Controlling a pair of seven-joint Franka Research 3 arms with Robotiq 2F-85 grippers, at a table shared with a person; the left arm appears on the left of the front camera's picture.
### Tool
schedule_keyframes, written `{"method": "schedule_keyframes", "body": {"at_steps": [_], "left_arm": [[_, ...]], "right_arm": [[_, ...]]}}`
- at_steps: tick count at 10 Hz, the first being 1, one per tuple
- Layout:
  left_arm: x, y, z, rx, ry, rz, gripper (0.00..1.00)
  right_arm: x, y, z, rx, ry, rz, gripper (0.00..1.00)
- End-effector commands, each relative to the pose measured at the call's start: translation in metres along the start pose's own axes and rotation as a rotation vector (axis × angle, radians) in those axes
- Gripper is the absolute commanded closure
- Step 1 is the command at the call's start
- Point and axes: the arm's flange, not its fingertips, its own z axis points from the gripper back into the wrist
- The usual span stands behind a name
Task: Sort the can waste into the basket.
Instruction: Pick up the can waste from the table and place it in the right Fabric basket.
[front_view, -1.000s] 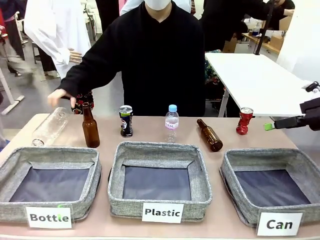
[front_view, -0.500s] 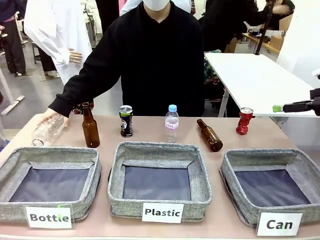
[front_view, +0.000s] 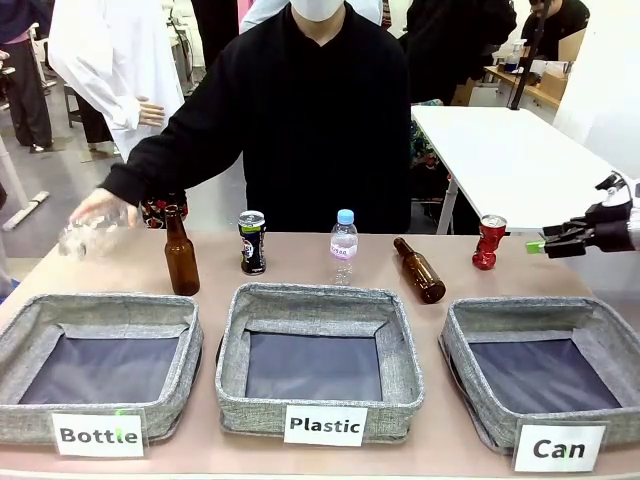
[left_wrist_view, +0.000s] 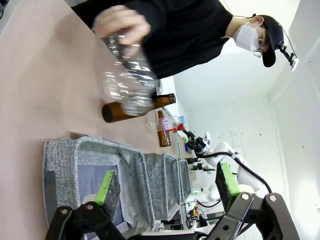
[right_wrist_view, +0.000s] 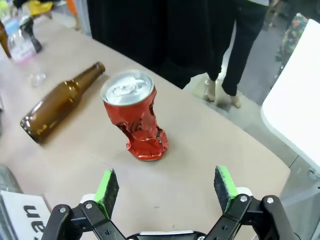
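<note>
Right wrist view: bare tabletop (right_wrist_view: 200, 145) runs from the right gripper (right_wrist_view: 166, 186), jaws wide, up to the red can (right_wrist_view: 136, 115) at centre frame, room on both flanks. The lying brown bottle (right_wrist_view: 57, 104) hems its left, a gap apart. Front view, lower right: the Can basket (front_view: 520, 310) gapes open. Centre, the black can (front_view: 252, 242) stands between an upright brown bottle (front_view: 181, 255) and a small plastic bottle (front_view: 343, 245), gaps either side. Upper left, a person's hand (front_view: 100, 203) with a clear bottle (front_view: 85, 232) crowds the air.

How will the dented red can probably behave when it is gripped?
The red can is crumpled at the waist, so it is probably light and may crush further. It stands on a bent base, so a push could tip it.
</note>
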Motion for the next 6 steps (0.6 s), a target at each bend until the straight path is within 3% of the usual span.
{"method": "schedule_keyframes", "body": {"at_steps": [1,3,6], "left_arm": [[0.0,0.0,-0.001,-0.022,-0.013,-0.023,0.0],[0.0,0.0,-0.001,-0.022,-0.013,-0.023,0.0],[0.0,0.0,-0.001,-0.022,-0.013,-0.023,0.0]], "right_arm": [[-0.006,-0.003,-0.019,0.044,0.006,0.035,0.0],[-0.011,-0.004,-0.04,0.079,0.02,0.021,0.0],[-0.01,-0.004,-0.061,0.09,-0.048,0.03,0.0]]}}
